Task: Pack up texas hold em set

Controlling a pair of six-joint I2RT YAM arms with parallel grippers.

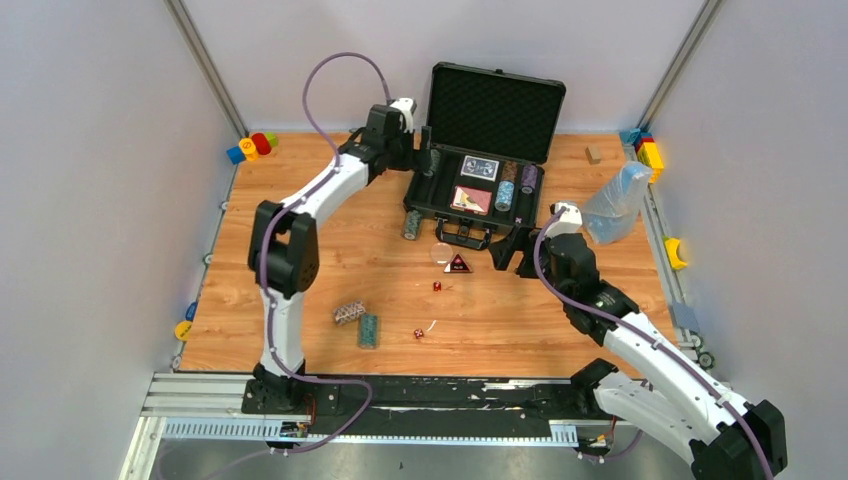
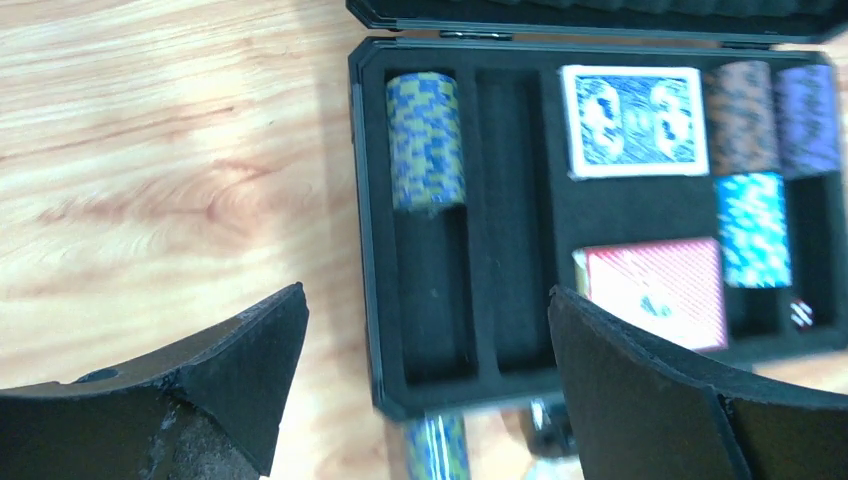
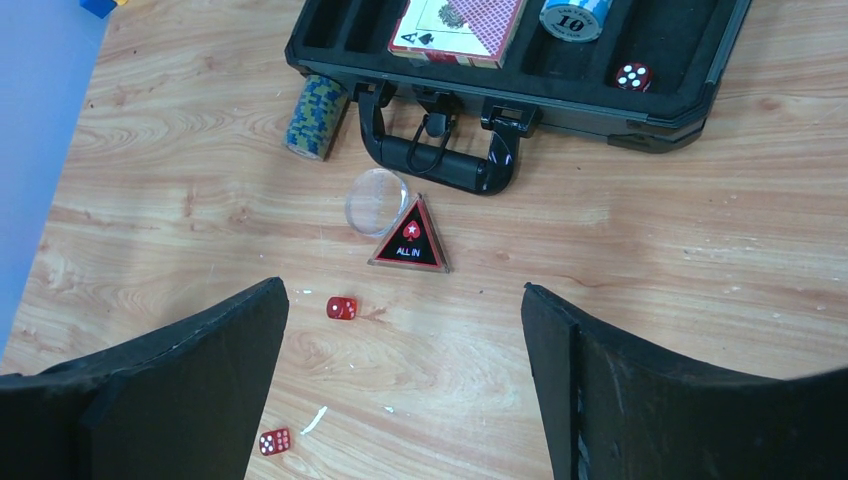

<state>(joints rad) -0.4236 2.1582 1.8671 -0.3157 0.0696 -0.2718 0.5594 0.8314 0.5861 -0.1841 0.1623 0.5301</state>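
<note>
As I stood watching, the wooden table (image 1: 560, 320) carried the whole set. The black case (image 1: 497, 110) lay open at its far middle, lid upright and handle (image 3: 440, 165) toward the arms. The left arm (image 1: 315, 195) reached to the case's left end. There the left gripper (image 2: 428, 300) hung over the leftmost slots, its jaws spread wide with nothing between them. The right gripper (image 3: 402, 290) sat just in front of the case's right corner, likewise gaping and holding nothing, facing the boards before the handle.

Inside the case, a blue-and-yellow chip roll (image 2: 425, 140) filled the far part of the left slot. A brown roll (image 2: 742, 115) and a purple roll (image 2: 805, 115) lay side by side at the far right, with a light-blue roll (image 2: 752, 228) nearer the handle. The blue card deck (image 2: 635, 120) sat in the middle, the red card deck (image 2: 655, 290) nearer the handle.

Outside, a second blue-and-yellow roll (image 3: 317, 117) touched the case's front left corner. A pale roll (image 1: 348, 312) and a teal roll (image 1: 368, 330) lay just beside each other, well toward the arm bases. The triangular "ALL IN" button (image 3: 411, 238) lay before the handle, just beside a clear disc (image 3: 377, 200). One red die (image 3: 633, 76) rested in the case's near right compartment. A second die (image 3: 341, 308) and a third die (image 3: 274, 441) lay on the boards nearer the arms.
</note>
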